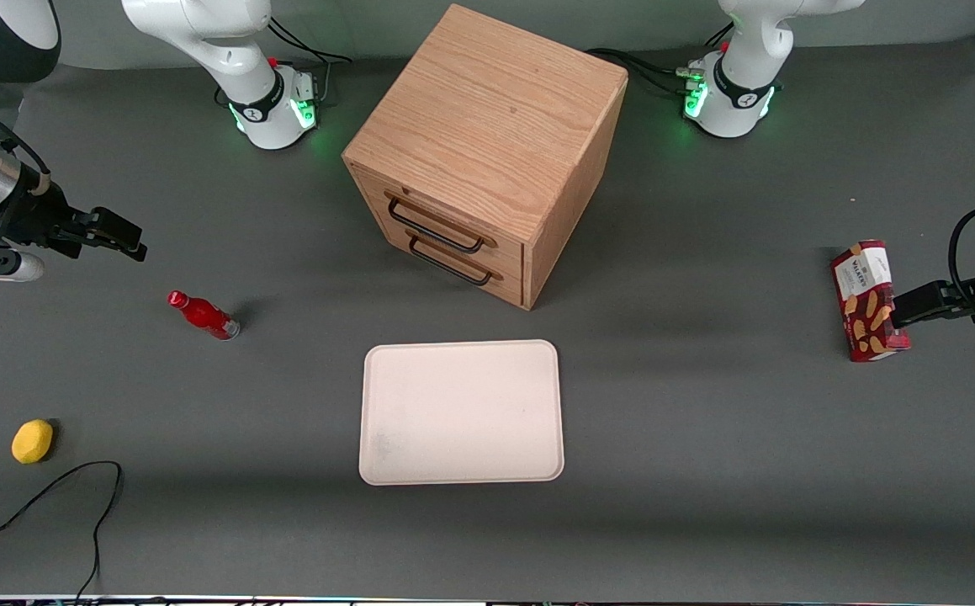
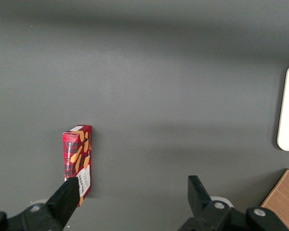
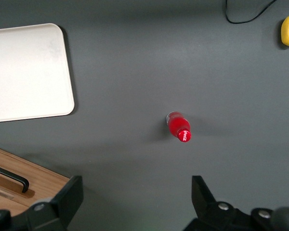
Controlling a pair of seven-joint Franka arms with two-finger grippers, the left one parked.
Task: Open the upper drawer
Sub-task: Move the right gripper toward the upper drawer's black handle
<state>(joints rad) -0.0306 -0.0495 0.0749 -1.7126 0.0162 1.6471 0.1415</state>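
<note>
Hovering gripper (image 1: 108, 231) open, upper drawer (image 1: 437, 220) shut

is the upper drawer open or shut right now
Shut. The upper drawer sits flush with the cabinet front, like the bottom drawer. The open gripper hovers apart, toward the working arm's end.

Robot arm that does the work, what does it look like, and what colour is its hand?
The working arm is glossy white with rounded joints, a black ring and a green light at its base. Near the wrist sits a silver metal section with thin black cables. Its hand is black, with two flat fingers, open above the table.
</note>
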